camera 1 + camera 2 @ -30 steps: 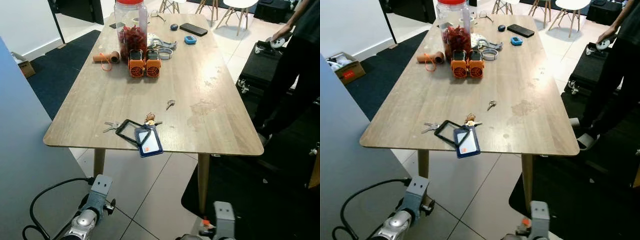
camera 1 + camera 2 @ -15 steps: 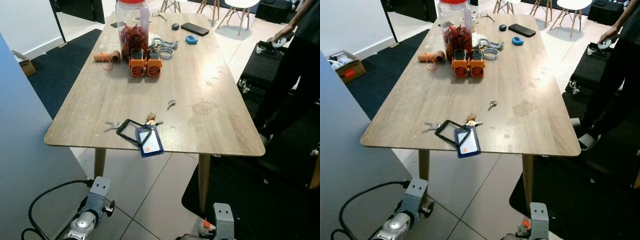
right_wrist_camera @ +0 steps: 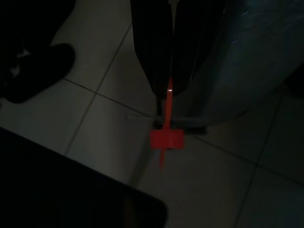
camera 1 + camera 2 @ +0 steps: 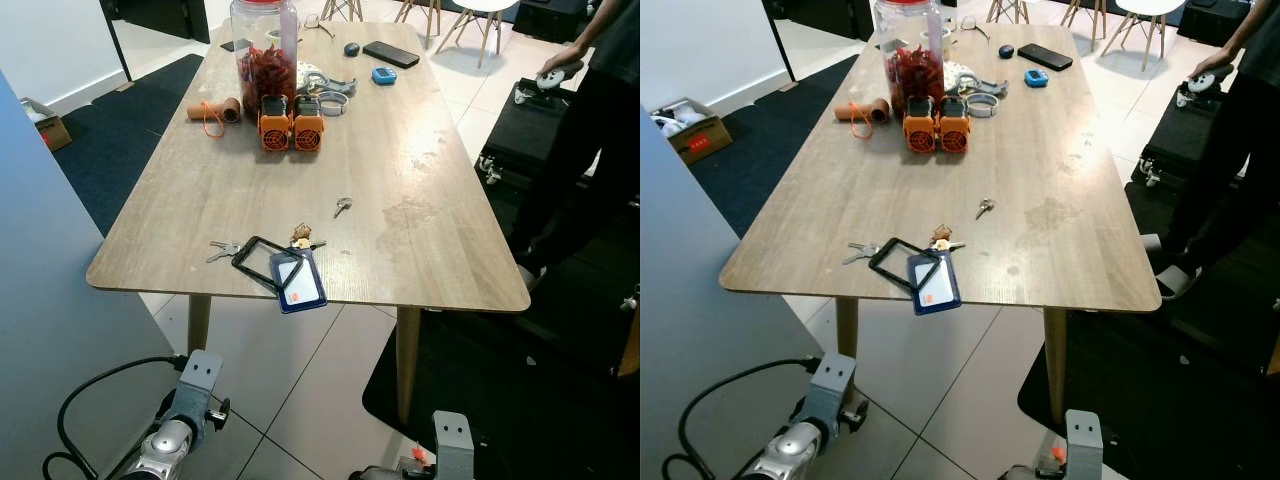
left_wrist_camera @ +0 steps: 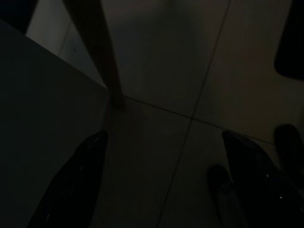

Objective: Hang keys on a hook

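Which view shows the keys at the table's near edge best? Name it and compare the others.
The left eye view: the keys lie beside the blue badge holder, lit and unblocked. The right eye view shows them equally from a slightly shifted angle. Both wrist views are dark and face floor tiles.

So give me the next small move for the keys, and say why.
Probably step up to the table and raise the left claw toward the keys near its front edge, beside the blue badge holder. Both arms hang low over the floor tiles; the right claw is pinched on a red tag, while the left is open.
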`<state>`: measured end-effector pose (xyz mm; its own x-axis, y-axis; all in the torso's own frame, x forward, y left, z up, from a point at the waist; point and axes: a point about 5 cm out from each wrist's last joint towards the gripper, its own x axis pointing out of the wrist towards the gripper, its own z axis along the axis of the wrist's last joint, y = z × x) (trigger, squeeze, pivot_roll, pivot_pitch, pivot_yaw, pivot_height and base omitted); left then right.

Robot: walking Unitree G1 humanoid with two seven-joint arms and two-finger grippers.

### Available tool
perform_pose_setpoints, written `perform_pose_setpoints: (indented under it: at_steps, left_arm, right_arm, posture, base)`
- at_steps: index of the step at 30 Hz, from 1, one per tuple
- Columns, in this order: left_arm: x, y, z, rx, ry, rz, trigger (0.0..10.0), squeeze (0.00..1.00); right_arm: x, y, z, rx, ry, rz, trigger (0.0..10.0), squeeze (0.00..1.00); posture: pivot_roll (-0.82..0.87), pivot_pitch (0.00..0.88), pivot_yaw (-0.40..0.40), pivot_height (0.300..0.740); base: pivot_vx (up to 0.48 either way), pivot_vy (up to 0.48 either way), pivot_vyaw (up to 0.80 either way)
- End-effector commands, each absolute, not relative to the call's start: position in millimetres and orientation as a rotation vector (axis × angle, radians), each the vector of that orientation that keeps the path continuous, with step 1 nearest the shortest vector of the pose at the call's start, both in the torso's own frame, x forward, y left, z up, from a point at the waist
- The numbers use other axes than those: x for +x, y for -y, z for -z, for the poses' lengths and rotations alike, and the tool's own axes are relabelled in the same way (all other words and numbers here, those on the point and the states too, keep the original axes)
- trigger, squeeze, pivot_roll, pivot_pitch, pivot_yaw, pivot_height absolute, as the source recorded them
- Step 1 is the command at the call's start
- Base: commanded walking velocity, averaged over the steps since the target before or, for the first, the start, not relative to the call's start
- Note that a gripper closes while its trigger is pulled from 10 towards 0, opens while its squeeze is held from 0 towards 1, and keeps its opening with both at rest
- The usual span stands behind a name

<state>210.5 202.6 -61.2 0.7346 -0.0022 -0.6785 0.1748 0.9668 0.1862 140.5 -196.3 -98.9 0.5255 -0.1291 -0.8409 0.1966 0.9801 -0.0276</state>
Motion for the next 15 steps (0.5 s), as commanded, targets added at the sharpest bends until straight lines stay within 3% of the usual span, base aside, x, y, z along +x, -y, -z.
perform_pose_setpoints:
  at_steps: [1, 10, 15]
  left_arm:
    - [206.3, -212.9, 62.0, 0.254, -0.760, 0.072, 10.0, 0.00]
    - [201.7, -210.9, 64.6, 0.255, -0.767, 0.082, 10.0, 0.00]
    - [198.9, -208.5, 66.8, 0.274, -0.781, 0.118, 10.0, 0.00]
  right_arm:
    - [139.5, 200.5, 98.8, 0.077, -1.003, 0.221, 10.0, 0.00]
    - [142.3, 197.1, 98.7, 0.031, -1.023, 0.109, 10.0, 0.00]
    - [138.9, 197.6, 99.2, 0.145, -0.988, 0.211, 10.0, 0.00]
  posture:
    - [0.11, 0.073, -0.003, 0.740]
    - [0.10, 0.071, 0.001, 0.740]
    - [0.10, 0.069, -0.009, 0.740]
  base:
    - [0.000, 0.000, 0.00]
    - [0.000, 0.000, 0.00]
    - [0.000, 0.000, 0.00]
